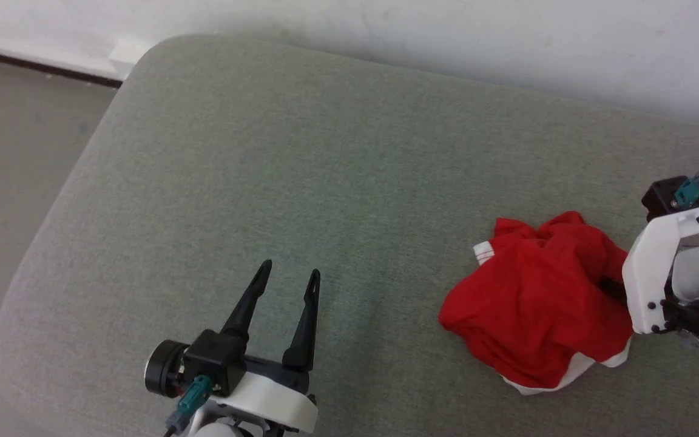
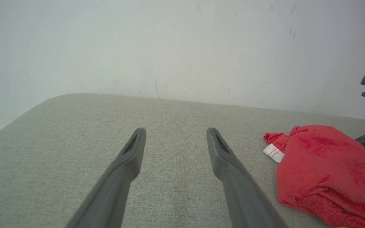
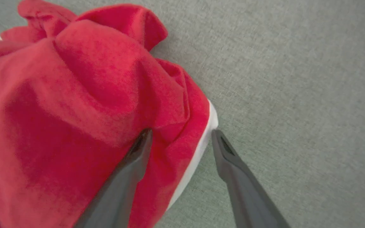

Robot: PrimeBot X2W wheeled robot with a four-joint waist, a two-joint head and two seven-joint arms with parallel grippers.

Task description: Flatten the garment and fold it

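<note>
The garment (image 1: 537, 303), red shorts with white trim, lies crumpled in a heap at the right of the grey cushion (image 1: 301, 170). In the right wrist view my right gripper (image 3: 181, 136) is open, its fingers straddling the garment's (image 3: 74, 104) white-striped edge: one finger presses into the red fabric, the other rests just outside the white stripe. My left gripper (image 1: 289, 274) stands open and empty over bare cushion, well to the left of the heap; its wrist view shows the garment (image 2: 325, 171) off to the right. The printed lettering is hidden in the folds.
The cushion's rounded left edge drops to a grey floor (image 1: 16, 133). A white wall (image 1: 446, 36) runs along the back. Wide bare cushion lies between my left gripper and the heap.
</note>
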